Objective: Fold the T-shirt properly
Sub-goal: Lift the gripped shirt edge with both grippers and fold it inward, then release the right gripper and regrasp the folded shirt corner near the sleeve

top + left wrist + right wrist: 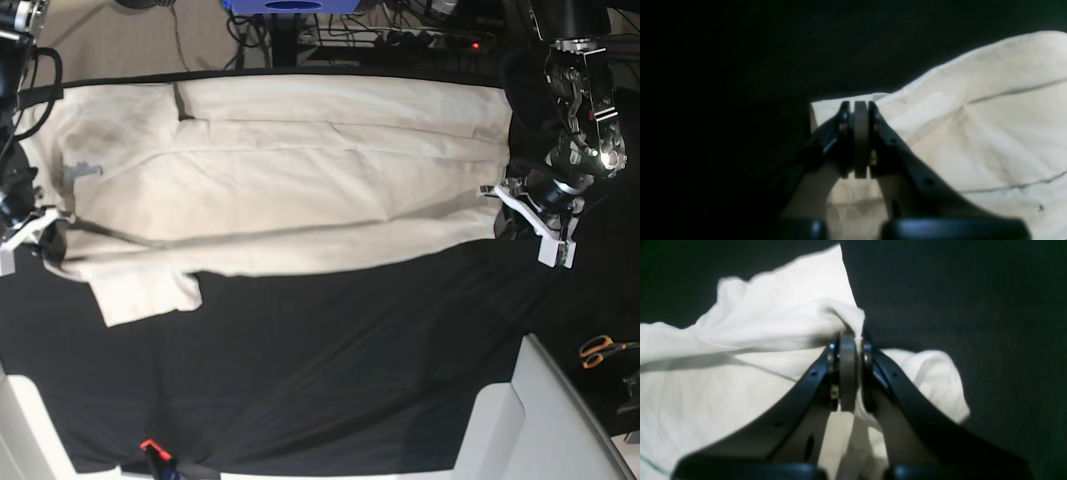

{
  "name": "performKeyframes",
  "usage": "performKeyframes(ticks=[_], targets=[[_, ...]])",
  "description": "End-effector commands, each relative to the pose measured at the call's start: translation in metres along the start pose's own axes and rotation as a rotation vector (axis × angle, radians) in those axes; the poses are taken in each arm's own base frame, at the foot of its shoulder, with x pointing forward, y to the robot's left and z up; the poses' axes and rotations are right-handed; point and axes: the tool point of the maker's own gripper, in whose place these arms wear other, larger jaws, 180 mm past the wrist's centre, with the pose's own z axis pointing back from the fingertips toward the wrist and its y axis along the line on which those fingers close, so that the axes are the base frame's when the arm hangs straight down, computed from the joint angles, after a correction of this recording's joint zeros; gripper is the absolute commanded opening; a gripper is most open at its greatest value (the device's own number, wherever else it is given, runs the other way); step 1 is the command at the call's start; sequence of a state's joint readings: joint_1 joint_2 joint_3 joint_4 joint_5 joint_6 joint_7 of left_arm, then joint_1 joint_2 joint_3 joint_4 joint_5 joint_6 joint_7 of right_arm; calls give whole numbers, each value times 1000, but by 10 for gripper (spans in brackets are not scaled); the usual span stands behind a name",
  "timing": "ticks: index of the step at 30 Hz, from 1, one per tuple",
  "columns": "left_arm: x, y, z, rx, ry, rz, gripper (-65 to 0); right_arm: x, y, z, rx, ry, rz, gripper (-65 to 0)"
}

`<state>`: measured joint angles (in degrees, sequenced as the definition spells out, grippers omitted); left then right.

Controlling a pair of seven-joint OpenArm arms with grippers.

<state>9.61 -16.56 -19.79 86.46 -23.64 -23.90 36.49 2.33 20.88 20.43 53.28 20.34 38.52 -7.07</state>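
T-shirt Held Taut Mid-Fold

T-shirt (270, 180) lay spread across the far half of the dark table (340, 360), one sleeve trailing from its near side. Left gripper (860, 140) was clamped on a cloth edge; right gripper (848, 373) pinched a bunched corner. Judged step: a lengthwise fold. Next move calls for both ends carried evenly.

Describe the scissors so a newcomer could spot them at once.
Start from the black cloth-covered table in the base view and follow its right edge past the pale grey-white panel. The scissors lie just beyond, the only orange-handled thing on that side.
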Motion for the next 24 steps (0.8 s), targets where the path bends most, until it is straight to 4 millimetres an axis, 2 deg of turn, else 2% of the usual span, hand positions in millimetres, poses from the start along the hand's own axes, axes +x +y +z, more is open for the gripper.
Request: performKeyframes(ticks=[1, 7, 12, 15, 19, 24], targets=[[13, 5, 4, 9, -37, -18, -650, 25, -7, 4, -5, -67, 15, -650], [-7, 5, 6, 9, 29, -14, -650, 5, -8, 8, -10, 0, 12, -650], [-9, 15, 10, 25, 47, -35, -650, -7, -13, 13, -23, 42, 11, -650], [-10, 25, 15, 41, 61, -61, -650, -10, -15, 14, -30, 51, 12, -650], [-9, 29, 17, 46, 68, -79, -650, -10, -18, 15, -35, 53, 15, -650], [-14, 32, 17, 48, 83, -77, -650, -13, -34, 19, -86, 76, 15, -650]])
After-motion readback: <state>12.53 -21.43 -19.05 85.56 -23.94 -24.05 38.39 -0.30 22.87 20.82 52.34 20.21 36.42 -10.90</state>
